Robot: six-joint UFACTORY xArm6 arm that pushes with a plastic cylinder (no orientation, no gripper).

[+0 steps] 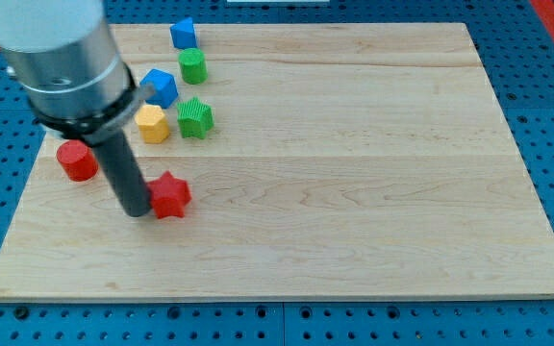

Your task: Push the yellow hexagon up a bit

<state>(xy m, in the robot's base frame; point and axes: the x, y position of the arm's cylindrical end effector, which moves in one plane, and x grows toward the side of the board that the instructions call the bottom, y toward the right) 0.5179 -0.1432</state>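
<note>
The yellow hexagon (152,124) lies on the wooden board (354,192) at the upper left. A green block (195,117) sits just to its right and a blue block (161,87) just above it. My tip (136,210) rests on the board below the yellow hexagon, touching the left side of a red star (170,196). The rod and the grey arm body rise to the view's upper left and hide part of the board there.
A red cylinder (77,160) stands left of the rod. A green cylinder (192,66) and a second blue block (183,33) sit near the top edge. Blue pegboard (546,96) surrounds the board.
</note>
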